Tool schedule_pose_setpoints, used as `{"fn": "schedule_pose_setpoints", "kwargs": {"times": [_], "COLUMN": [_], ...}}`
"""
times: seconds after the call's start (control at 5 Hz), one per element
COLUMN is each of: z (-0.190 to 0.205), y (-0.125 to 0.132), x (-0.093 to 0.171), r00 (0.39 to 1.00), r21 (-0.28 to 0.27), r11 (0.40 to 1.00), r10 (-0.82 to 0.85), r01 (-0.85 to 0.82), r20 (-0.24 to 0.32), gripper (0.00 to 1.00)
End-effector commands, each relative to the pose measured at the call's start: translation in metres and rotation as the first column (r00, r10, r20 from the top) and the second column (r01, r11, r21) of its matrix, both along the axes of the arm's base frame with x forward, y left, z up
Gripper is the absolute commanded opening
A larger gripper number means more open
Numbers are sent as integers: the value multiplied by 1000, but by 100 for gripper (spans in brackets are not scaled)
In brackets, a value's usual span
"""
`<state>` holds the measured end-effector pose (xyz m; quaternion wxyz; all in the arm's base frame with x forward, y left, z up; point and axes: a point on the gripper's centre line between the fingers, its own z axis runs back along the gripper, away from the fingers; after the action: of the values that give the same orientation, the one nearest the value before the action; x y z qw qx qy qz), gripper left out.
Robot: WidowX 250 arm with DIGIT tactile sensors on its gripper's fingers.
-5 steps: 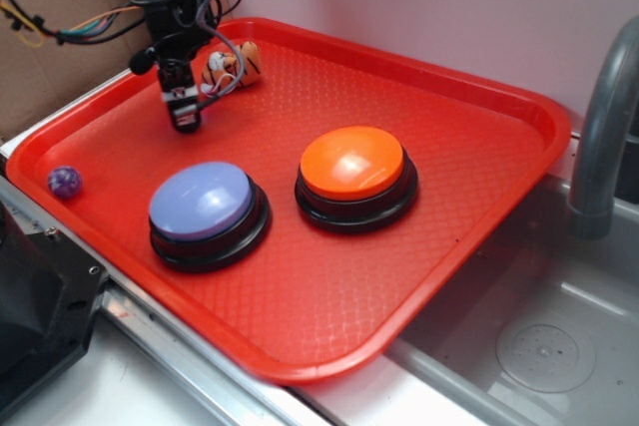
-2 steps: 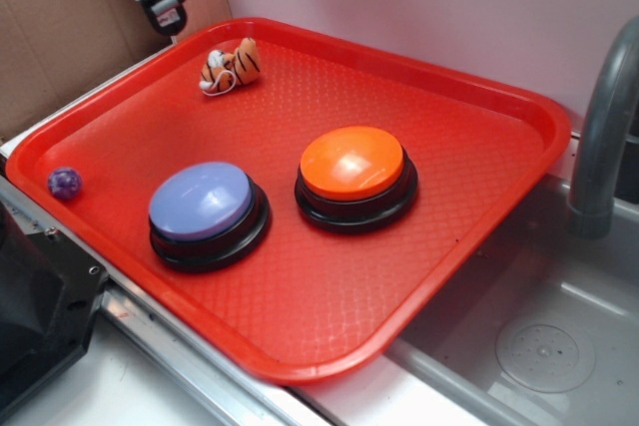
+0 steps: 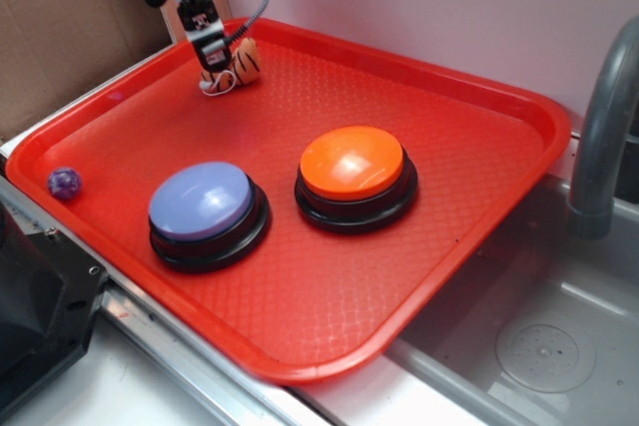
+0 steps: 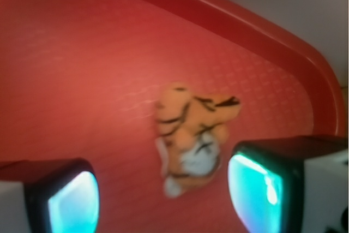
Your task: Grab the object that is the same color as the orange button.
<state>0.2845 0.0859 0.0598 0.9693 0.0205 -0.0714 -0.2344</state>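
The red tray (image 3: 479, 207) carries everything here, set beside a metal sink (image 3: 539, 346). Near the tray's middle sits the orange button (image 3: 353, 169), glossy dome on a black base, and just beside it, toward the tray's near-left edge, the purple button (image 3: 205, 205) of the same shape. My pincer (image 3: 213, 57) hangs at the far-left corner of the tray, right over the plush tiger (image 3: 240, 63), which lies close to the far rim. Smallest of all, a purple ball (image 3: 65, 183) rests by the left edge, well apart from the rest.

From the exterior view my pincer covers part of the tiger and I cannot tell how wide the jaws stand. The wrist view settles it: my two fingers (image 4: 65, 200) are spread apart with the tiger (image 4: 191, 135) between them, nearer the right one, whose edge seems just to meet the toy, though blur keeps me from being sure. Nothing is clamped. That view also shows the tiger's whitish face turned toward me and its black stripes, with the tray's raised rim (image 4: 262, 25) curving behind it. It shows neither button nor the ball.
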Motion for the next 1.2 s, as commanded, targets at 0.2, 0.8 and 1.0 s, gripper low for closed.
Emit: {"fn": "schedule_pose_setpoints", "kwargs": {"times": [0.2, 0.8, 1.0], "z": [-35, 22, 52], "y": [4, -6, -12], "x": [19, -47, -70], "r00": [997, 969, 940], "r21": [20, 35, 1], "r11": [998, 978, 956], "r10": [58, 208, 288], "r01": [-57, -206, -293], "r20": [-44, -132, -181], "gripper": [0, 0, 0]}}
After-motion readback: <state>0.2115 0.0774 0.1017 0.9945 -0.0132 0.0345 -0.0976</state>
